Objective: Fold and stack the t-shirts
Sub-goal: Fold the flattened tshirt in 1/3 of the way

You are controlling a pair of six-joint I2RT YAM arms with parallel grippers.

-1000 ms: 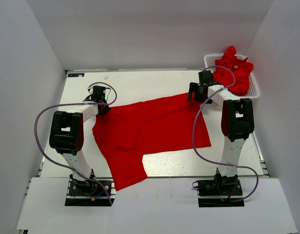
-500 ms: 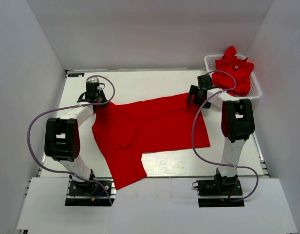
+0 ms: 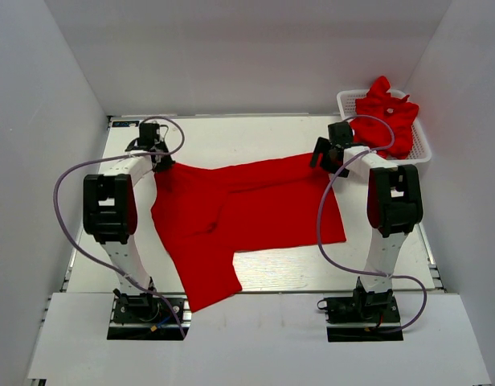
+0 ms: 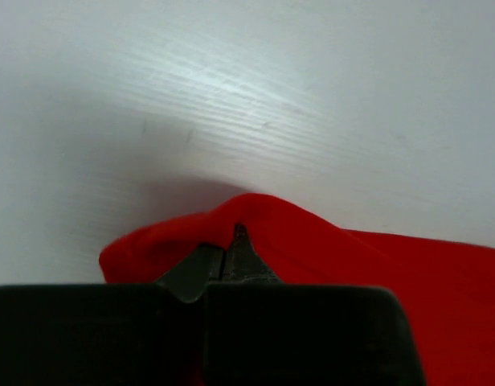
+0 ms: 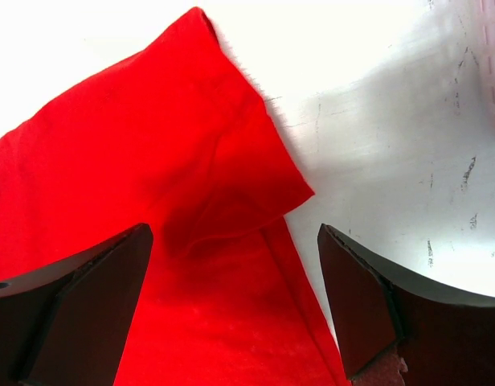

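The left gripper (image 4: 226, 256) is clamped on a raised fold at the edge of the spread t-shirt (image 3: 247, 213). The right gripper (image 5: 233, 233) hangs wide open, a turned-over corner lying between and below its fingers. The cloth looks light and limp, so it will likely sag; hems and corners suit pinching. Crumpled t-shirts (image 3: 384, 112) fill the mesh basket (image 3: 344, 98) beyond the right fingers.
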